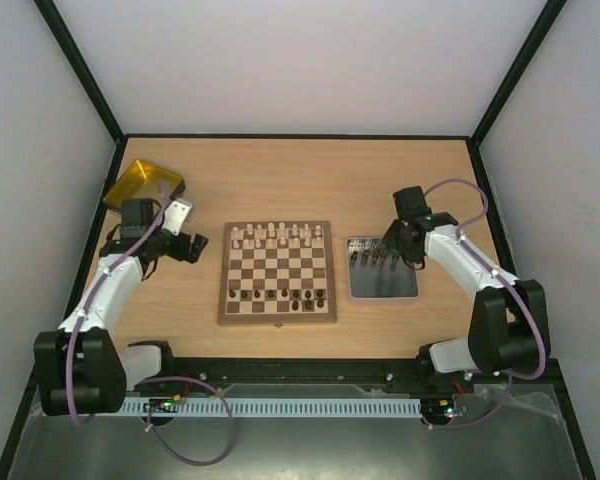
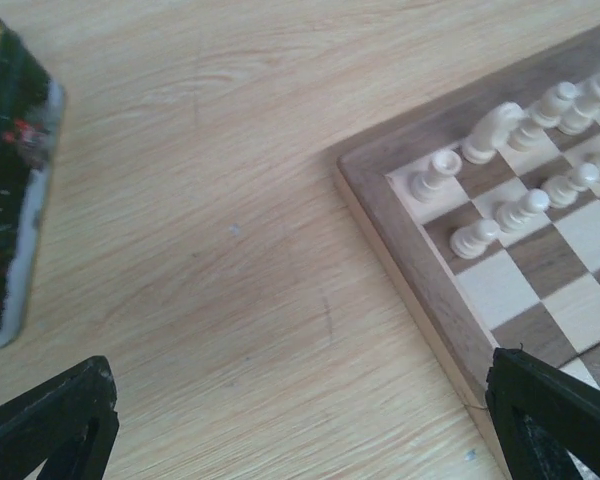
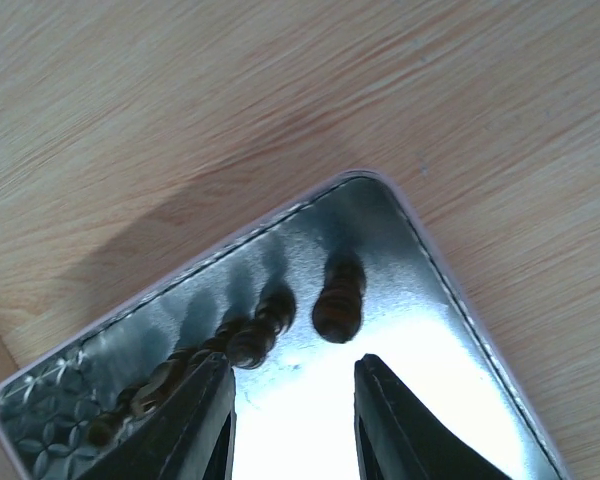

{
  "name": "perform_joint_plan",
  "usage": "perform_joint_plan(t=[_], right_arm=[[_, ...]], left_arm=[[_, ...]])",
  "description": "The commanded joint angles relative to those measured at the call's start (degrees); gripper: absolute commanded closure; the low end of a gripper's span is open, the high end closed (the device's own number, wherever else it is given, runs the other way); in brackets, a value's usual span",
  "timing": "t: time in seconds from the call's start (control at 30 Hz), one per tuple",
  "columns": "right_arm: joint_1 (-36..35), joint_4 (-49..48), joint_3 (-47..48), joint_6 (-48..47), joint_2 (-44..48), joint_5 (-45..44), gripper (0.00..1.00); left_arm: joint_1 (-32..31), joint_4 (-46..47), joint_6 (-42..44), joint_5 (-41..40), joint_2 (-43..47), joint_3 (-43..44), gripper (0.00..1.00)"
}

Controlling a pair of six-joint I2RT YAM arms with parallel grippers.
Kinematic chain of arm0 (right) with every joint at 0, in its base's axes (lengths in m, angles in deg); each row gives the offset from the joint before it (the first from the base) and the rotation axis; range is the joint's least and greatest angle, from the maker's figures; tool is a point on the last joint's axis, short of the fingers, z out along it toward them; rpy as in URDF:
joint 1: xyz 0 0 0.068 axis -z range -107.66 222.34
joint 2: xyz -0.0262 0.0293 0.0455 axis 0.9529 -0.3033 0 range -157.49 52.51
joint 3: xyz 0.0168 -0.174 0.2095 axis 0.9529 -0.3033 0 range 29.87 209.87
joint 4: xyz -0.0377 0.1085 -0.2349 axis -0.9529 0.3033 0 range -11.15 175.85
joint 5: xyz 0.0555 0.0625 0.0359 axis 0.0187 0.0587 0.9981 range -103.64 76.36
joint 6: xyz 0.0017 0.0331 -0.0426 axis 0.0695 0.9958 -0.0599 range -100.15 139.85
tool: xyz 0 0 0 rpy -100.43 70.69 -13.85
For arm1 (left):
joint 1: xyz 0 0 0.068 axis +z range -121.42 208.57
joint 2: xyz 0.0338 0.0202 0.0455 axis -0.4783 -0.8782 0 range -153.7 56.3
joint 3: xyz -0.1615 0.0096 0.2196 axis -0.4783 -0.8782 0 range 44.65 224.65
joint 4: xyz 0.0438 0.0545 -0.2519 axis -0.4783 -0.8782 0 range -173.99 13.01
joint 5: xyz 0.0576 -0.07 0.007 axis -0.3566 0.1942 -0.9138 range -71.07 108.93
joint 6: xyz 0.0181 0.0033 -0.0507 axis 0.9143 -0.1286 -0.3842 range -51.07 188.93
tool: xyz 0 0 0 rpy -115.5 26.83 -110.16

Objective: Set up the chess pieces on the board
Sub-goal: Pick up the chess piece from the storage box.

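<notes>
Light wooden tabletop (image 1: pixel 300 180) with dark-framed walls on three sides. The square wooden chessboard with light and dark brown checks (image 1: pixel 224 290) lies flat at the middle of the tabletop, closer to the near edge than the far one.

Pale cream chess pieces (image 1: pixel 280 235) stand upright on the board's two far rows. The left wrist view shows its far left corner (image 2: pixel 400 250): a cream rook (image 2: pixel 435 172) on the corner square, a cream knight (image 2: pixel 490 130) next to it, and cream pawns (image 2: pixel 477 237) in the row in front.

Dark brown chess pieces (image 1: pixel 280 295) stand on the board's two near rows, unevenly spaced. More of them are towards the right side.

A grey metallic rectangular tray (image 1: pixel 385 288) sits just right of the board without touching it. A row of dark brown pieces (image 1: pixel 373 258) stands along its far side. In the right wrist view these pieces (image 3: pixel 338 300) are blurred against the shiny tray floor (image 3: pixel 460 300), so their types can't be told.

A yellow translucent tray (image 1: pixel 140 182) sits at the far left corner of the tabletop, well apart from the board.

Left gripper (image 1: pixel 185 247) is over bare tabletop between the yellow tray and the board's far left corner. Its jaws (image 2: pixel 300 440) are spread fully wide and hold nothing.

Right gripper (image 1: pixel 405 240) is over the far part of the grey tray. Its jaws (image 3: pixel 295 420) are partly open, with only bare tray floor between the fingers (image 3: pixel 195 420). The nearest dark piece is just beyond the fingertips and not gripped.
</notes>
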Motion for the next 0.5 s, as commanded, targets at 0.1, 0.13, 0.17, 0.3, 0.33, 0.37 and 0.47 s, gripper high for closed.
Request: perform_joint_plan(t=[0.1,0.13,0.17,0.3,0.33,0.37,0.47], right_arm=[[3.2,-2.1,-3.0,1.9,2.5,-1.2,0.68],[3.6,-2.2,-3.2,2.1,2.6,-1.2,0.68],[3.9,-2.5,-3.4,2.3,2.6,-1.1,0.68],[4.6,-3.8,-4.4,2.8,2.4,-0.2,0.69],[4.7,-3.9,-4.5,2.8,2.3,0.0,0.69],[4.7,-4.0,-4.6,2.8,2.0,0.2,0.69],[4.8,-4.6,-4.9,3.1,1.7,0.6,0.70]], left_arm=[[1.6,-7.6,7.6,18.3,-2.7,1.8,0.00],[1.6,-8.6,8.7,20.0,-2.5,1.8,0.00],[1.6,-9.6,10.1,22.1,-2.0,1.8,0.01],[1.7,-11.1,13.2,27.2,0.9,0.8,0.06],[1.7,-11.0,13.6,27.6,1.0,0.5,0.09],[1.7,-11.1,13.9,28.0,0.7,0.3,0.12],[1.9,-11.4,14.8,28.6,-1.2,0.1,0.13]])
